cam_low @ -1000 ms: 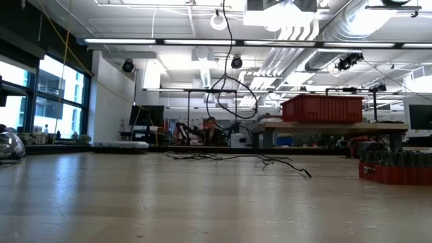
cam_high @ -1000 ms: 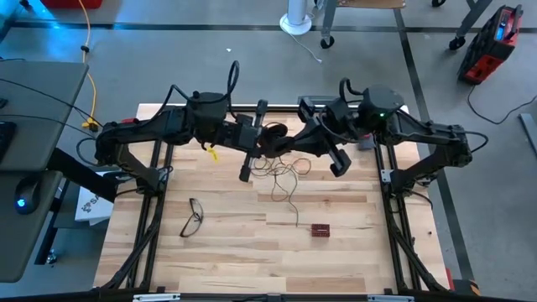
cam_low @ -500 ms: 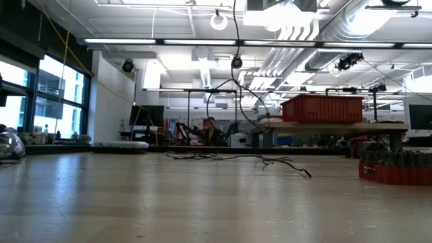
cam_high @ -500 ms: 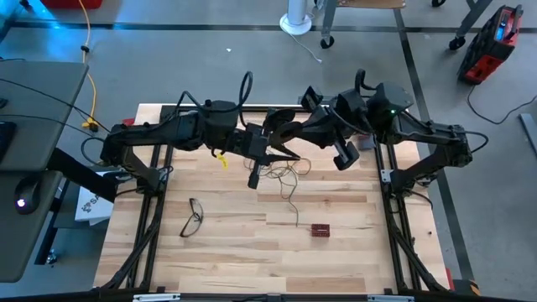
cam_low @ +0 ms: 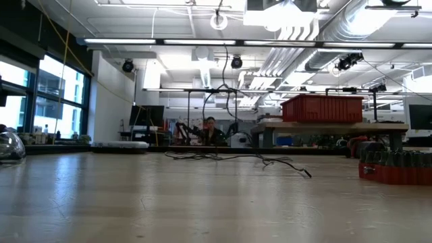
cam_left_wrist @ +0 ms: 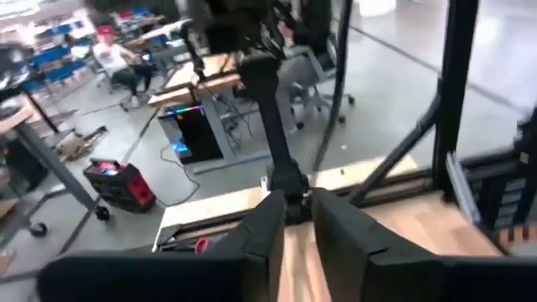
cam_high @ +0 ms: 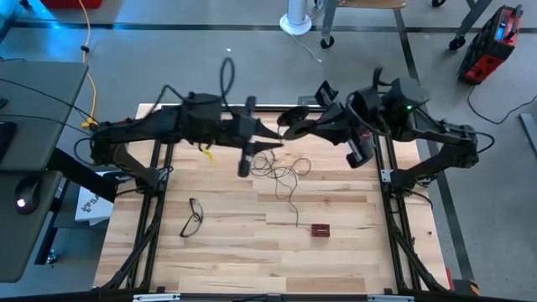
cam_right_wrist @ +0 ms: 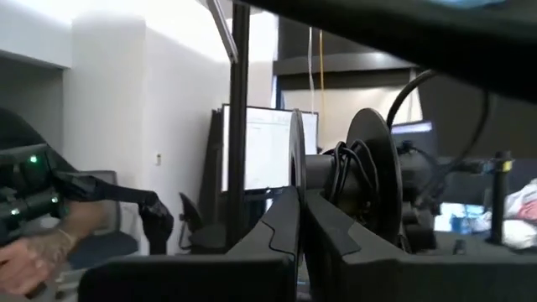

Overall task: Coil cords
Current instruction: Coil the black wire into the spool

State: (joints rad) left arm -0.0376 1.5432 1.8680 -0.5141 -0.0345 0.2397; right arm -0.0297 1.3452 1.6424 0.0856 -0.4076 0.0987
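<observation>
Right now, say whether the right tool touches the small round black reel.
Touching. Right wrist view shows the right tool shut on a flange of the small round black reel.

Table (cam_high: 336, 243): pale wooden planks, smooth, with a soft sheen in the low view. Arms (cam_high: 143, 132): dark, matt casings, seemingly plastic and metal. Reel (cam_right_wrist: 369, 180): black, smooth discs with a faint gloss, wound with thin dark wire (cam_high: 285, 180), which looks matt and limp where it lies on the wood. Eyeglasses (cam_high: 194, 218): thin dark frame. Small block (cam_high: 320, 230): dull red-brown. Floor (cam_high: 210, 75): grey, smooth, lightly reflective. Yellow cable (cam_high: 89, 50): smooth sheath, likely plastic. Red bin (cam_low: 322, 108): plastic.
</observation>
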